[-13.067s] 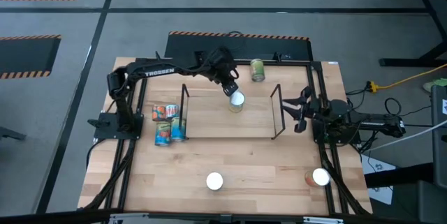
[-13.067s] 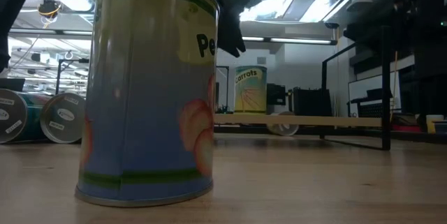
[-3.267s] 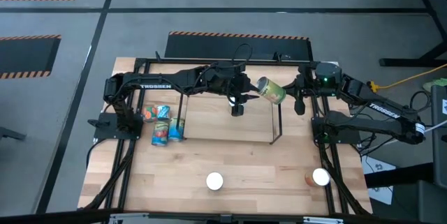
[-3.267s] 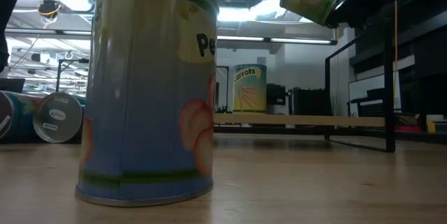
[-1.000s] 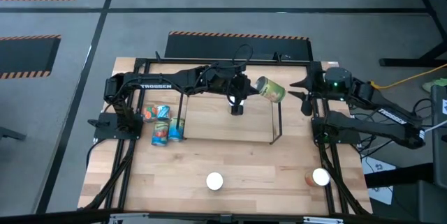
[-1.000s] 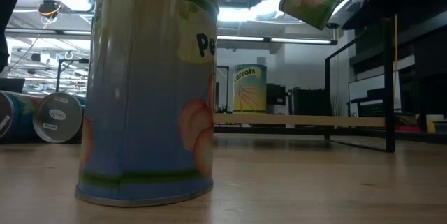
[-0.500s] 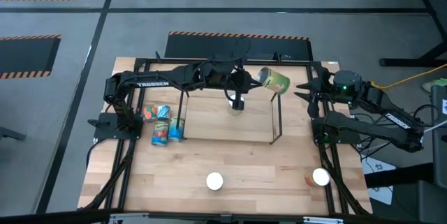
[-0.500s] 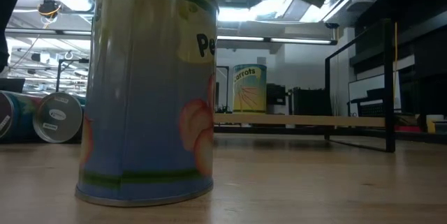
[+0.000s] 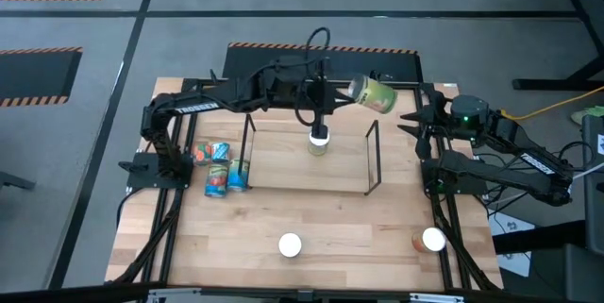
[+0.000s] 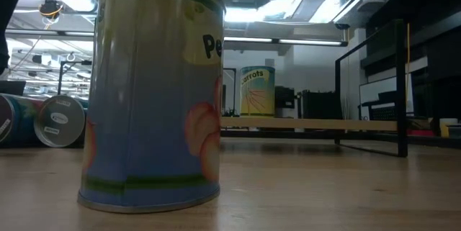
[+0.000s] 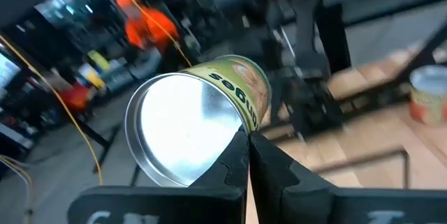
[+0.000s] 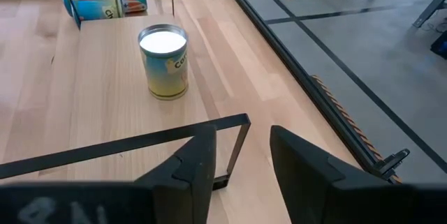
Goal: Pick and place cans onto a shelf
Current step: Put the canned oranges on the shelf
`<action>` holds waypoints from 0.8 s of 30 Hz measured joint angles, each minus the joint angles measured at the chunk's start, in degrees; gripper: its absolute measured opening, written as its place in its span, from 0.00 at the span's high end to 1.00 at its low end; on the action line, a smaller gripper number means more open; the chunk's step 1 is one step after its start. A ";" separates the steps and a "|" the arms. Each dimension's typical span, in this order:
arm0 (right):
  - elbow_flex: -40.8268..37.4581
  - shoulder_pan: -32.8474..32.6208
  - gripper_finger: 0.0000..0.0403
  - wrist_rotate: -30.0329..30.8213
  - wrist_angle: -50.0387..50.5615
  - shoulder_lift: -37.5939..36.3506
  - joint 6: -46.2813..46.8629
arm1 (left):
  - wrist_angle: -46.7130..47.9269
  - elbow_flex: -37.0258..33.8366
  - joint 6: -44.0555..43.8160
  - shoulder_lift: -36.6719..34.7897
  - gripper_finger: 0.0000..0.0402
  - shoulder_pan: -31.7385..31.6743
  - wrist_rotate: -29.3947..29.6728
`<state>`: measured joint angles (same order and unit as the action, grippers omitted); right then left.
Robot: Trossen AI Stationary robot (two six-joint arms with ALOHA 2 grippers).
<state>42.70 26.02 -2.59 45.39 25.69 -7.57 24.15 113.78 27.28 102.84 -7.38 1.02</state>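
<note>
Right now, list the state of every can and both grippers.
Green-labelled can: aloft, tilted, rim pinched by shut left gripper.
White-topped yellow can: upright inside black wire shelf.
Colourful cans left of shelf: lying on sides.
Two white-topped front cans: upright on table.
Right gripper: open, empty.

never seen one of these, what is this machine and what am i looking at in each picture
It is a robot with two dark arms at a wooden table, moving cans onto a black wire shelf. The overhead picture shows everything. The left gripper pinches the rim of a green can in the air, tilted; its wrist camera shows the shut fingers on that rim. The right gripper waits open at the table's right side; its camera looks over the shelf at a standing carrots can. The table-level picture is mostly filled by one near can. Other cans lie toppled left of the shelf.
</note>
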 joint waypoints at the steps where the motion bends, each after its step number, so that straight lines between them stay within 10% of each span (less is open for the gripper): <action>1: 0.00 0.00 0.65 0.00 0.00 0.00 0.00 | 1.55 -0.02 0.01 0.05 1.00 0.00 0.00; 24: -0.02 0.04 0.65 -0.07 0.81 0.02 0.03 | 14.07 -0.16 -1.06 13.28 1.00 -0.02 -0.12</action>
<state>42.68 26.06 -2.66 46.20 25.71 -7.54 38.22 113.62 26.22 116.12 -7.40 0.89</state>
